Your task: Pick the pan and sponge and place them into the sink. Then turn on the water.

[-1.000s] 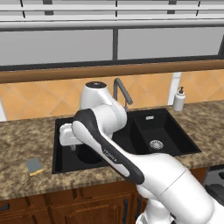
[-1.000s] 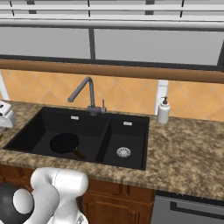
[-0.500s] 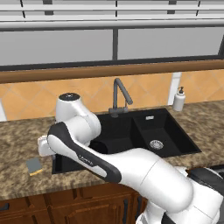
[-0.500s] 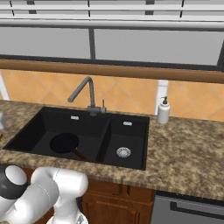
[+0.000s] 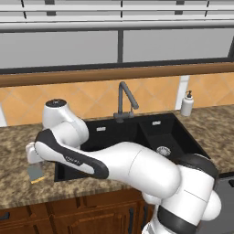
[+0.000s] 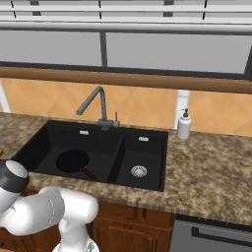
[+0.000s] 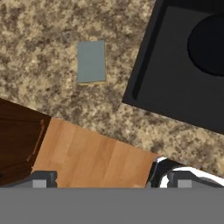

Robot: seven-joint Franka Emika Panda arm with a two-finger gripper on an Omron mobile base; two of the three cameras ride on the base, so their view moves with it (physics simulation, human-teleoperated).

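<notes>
The black pan point(image 6: 73, 160) lies in the large basin of the black sink point(image 6: 116, 160), its handle pointing toward the front; in the hand view the pan point(image 7: 211, 44) shows at the top right inside the sink point(image 7: 146, 65). The sponge point(image 5: 35, 174) rests on the granite counter left of the sink point(image 5: 107, 132), grey-blue face point(image 7: 91, 61) up with a yellow edge. My gripper point(image 7: 113, 179) hangs above the counter's front edge, short of the sponge, open wide with nothing between its fingers. The dark gooseneck faucet point(image 5: 124, 98) stands behind the basins; no water runs.
A white soap dispenser point(image 6: 184, 124) stands behind the sink's right side. Granite counter point(image 5: 13, 189) runs left and right of the sink. Wooden cabinet fronts point(image 7: 87, 157) lie below the counter edge. My arm arcs across the sink's front left.
The arm has swung left from over the large basin to above the counter by the sponge. The gripper stayed open. The pan has not moved.
</notes>
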